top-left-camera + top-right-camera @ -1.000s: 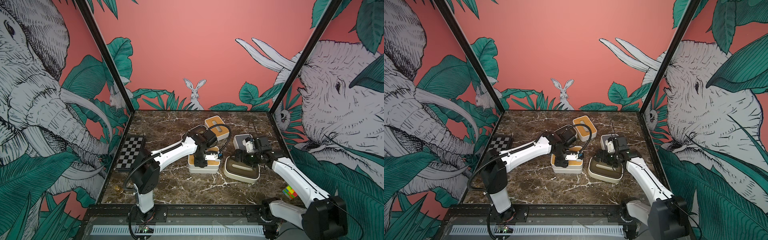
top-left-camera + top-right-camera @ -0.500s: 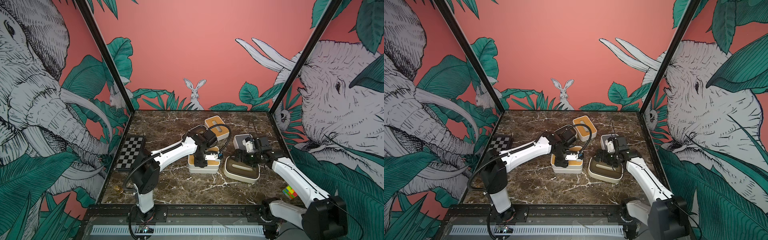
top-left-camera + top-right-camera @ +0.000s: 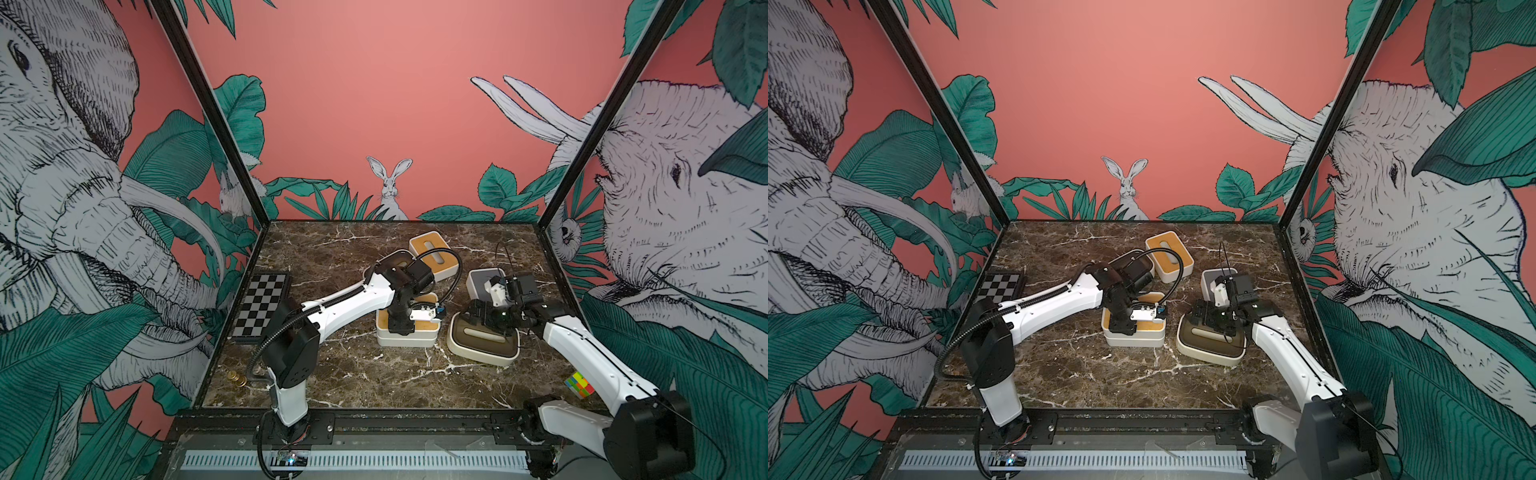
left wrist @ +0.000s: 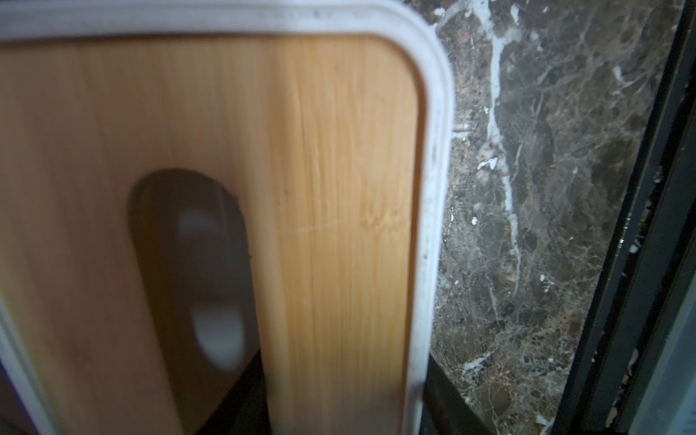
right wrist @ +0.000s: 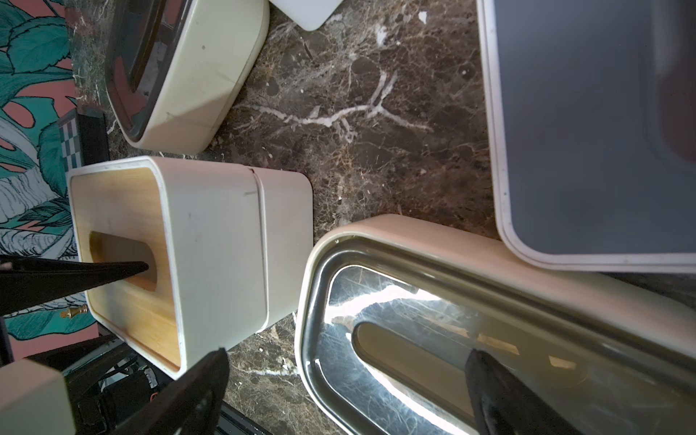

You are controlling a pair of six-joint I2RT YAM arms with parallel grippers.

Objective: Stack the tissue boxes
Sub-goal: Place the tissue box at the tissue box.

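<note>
Brown marble tabletop is carrying the boxes: near its middle we are seeing the bamboo-lidded tissue box, which the left gripper is pinching, one finger in the slot. At its three o'clock the right gripper is hanging, jaws spread wide, over the brown-lidded tissue box.

- In both top views the left arm covers much of the top bamboo-lid box and of a dark-lid box behind it.
- The right arm hides half the grey-lid box.
- The left wrist view is blurred and cuts that lid off; the pale shape in its slot is unreadable.
- Gold bits are too small to identify.
</note>
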